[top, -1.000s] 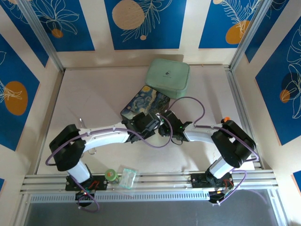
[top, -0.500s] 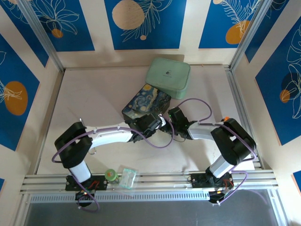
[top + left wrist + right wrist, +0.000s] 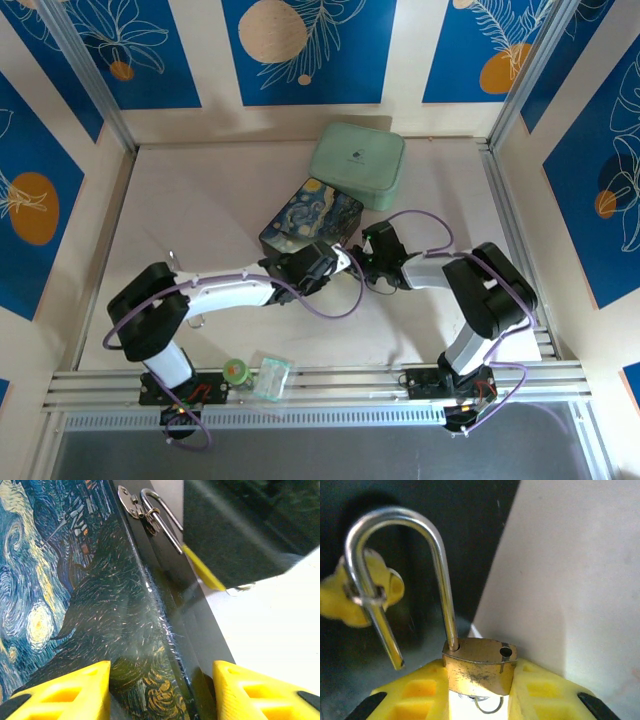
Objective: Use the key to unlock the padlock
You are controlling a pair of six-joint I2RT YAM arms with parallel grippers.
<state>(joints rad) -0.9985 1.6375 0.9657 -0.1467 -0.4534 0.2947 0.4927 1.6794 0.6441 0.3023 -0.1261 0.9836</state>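
Note:
The brass padlock is pinched by its body between the yellow fingers of my right gripper, which is shut on it. Its silver shackle stands open: one leg sits in the body, and the free end hangs loose, threaded through the box's hasp ring. A thin wire ring hangs under the body; the key itself is hidden there. My left gripper is open, its fingers astride the near edge of the painted box. That view shows the hasp and shackle. From above, both grippers meet at the box's front corner.
The painted box lies mid-table, with a pale green case just behind it. A small bottle and a clear plastic bag sit on the front rail by the left arm's base. Walls and rails ring the table.
My right wrist has turned nearly in place, at the box's corner, with the padlock in it. My left gripper has shifted slightly along the box's front edge.

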